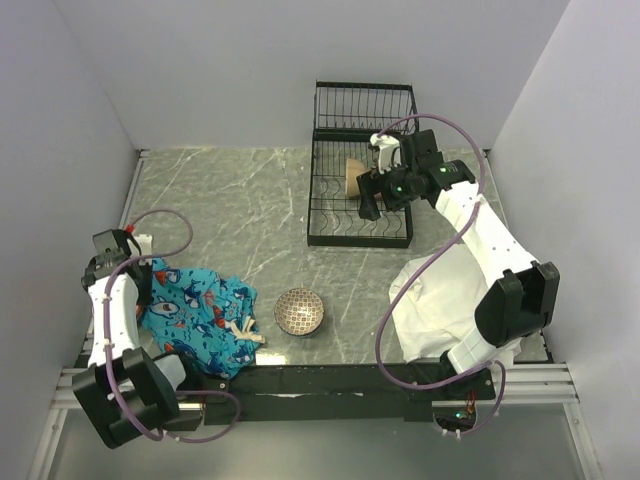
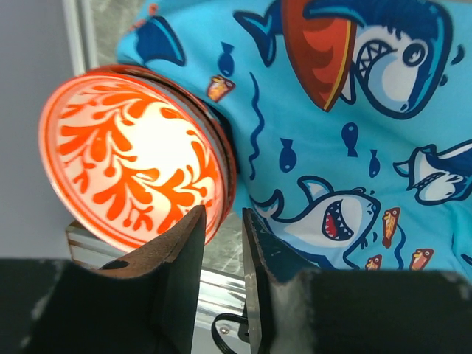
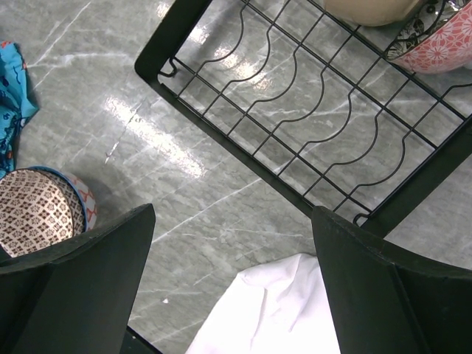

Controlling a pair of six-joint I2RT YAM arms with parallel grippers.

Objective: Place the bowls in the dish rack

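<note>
The black wire dish rack (image 1: 345, 225) stands at the back, right of centre. A tan bowl (image 1: 354, 176) sits in it. The right wrist view shows the rack's base (image 3: 310, 125), the tan bowl (image 3: 369, 9) and a pink patterned bowl (image 3: 439, 40) beside it. My right gripper (image 1: 371, 203) hangs open and empty over the rack's front edge (image 3: 232, 214). A brown-patterned bowl (image 1: 299, 311) (image 3: 37, 210) sits on the table near the front. My left gripper (image 1: 140, 278) (image 2: 225, 214) is partly open and empty above an orange-and-white bowl (image 2: 133, 158) at the far left.
A blue shark-print cloth (image 1: 200, 315) (image 2: 346, 110) lies beside the left arm. A white cloth (image 1: 440, 300) (image 3: 273, 310) lies under the right arm, in front of the rack. Grey walls close in the left and right sides.
</note>
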